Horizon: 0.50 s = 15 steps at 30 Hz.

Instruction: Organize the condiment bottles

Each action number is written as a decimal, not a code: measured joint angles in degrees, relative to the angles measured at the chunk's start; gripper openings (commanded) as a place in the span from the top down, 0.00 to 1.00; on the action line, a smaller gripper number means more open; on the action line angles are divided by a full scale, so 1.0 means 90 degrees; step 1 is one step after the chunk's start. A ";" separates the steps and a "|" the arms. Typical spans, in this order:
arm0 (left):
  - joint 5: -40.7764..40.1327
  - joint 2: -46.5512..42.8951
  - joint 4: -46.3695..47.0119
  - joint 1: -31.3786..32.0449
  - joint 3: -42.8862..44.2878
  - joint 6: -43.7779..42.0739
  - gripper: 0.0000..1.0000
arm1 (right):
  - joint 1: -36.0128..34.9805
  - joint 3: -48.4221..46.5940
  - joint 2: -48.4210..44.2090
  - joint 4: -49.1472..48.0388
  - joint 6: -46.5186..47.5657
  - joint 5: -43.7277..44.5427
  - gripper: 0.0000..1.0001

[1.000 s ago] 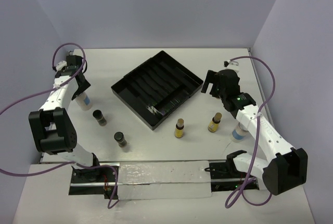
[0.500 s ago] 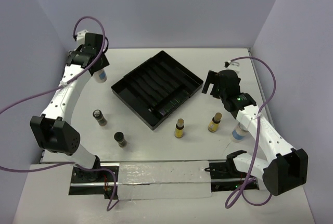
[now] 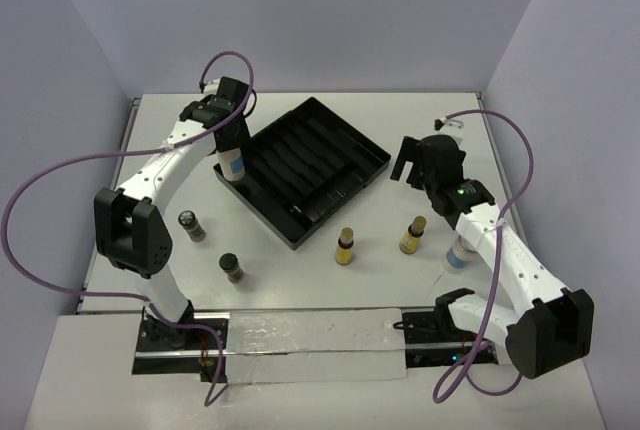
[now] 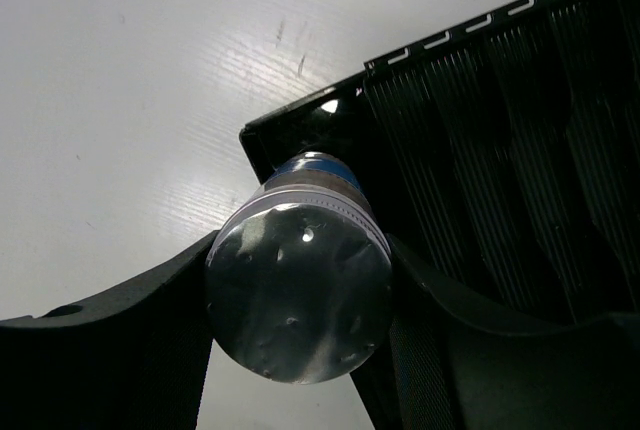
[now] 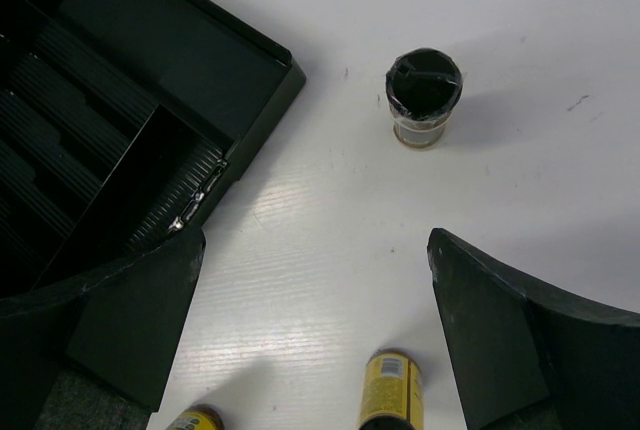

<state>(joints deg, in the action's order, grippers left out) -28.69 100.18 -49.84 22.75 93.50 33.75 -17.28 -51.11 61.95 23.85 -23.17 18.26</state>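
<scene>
My left gripper (image 3: 231, 142) is shut on a white-lidded, blue-labelled condiment bottle (image 3: 232, 163), held above the left corner of the black ridged tray (image 3: 340, 140). In the left wrist view the bottle (image 4: 298, 315) fills the gap between my fingers (image 4: 120, 340), with the tray corner (image 4: 300, 130) just beyond. Two amber bottles (image 3: 346, 246) (image 3: 412, 236) and three short dark bottles (image 3: 190, 225) (image 3: 233, 267) stand on the table. Another white-lidded bottle (image 3: 456, 255) is partly hidden by my right arm. My right gripper (image 3: 424, 162) hangs open and empty right of the tray.
In the right wrist view, the open right gripper (image 5: 312, 250) hangs over bare table, with an amber bottle (image 5: 392, 395) near the bottom, a dark bottle (image 5: 423, 97) farther off and the tray's edge (image 5: 250, 80) at left. The tray's ridged slots (image 4: 500, 150) hold nothing visible.
My left arm has swung from the table's far left to the tray's left corner, carrying the white-lidded bottle. The right arm has not moved.
</scene>
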 measured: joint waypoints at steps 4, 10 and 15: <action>0.0087 0.0000 0.0144 0.0066 -0.0273 0.0067 0.90 | 0.0000 0.0000 0.0000 0.0000 -0.0022 -0.0002 0.00; 0.0112 0.0002 0.0464 0.0081 -0.0680 0.0197 0.90 | 0.0000 0.0000 0.0000 0.0003 -0.0049 -0.0002 0.00; 0.0117 0.0002 0.0798 0.0086 -0.1045 0.0334 0.87 | 0.0000 0.0000 0.0000 0.0007 -0.0098 -0.0018 0.00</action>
<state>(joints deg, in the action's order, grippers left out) -27.64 100.20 -42.66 23.53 84.10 36.75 -17.28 -51.11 61.95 23.91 -24.06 18.10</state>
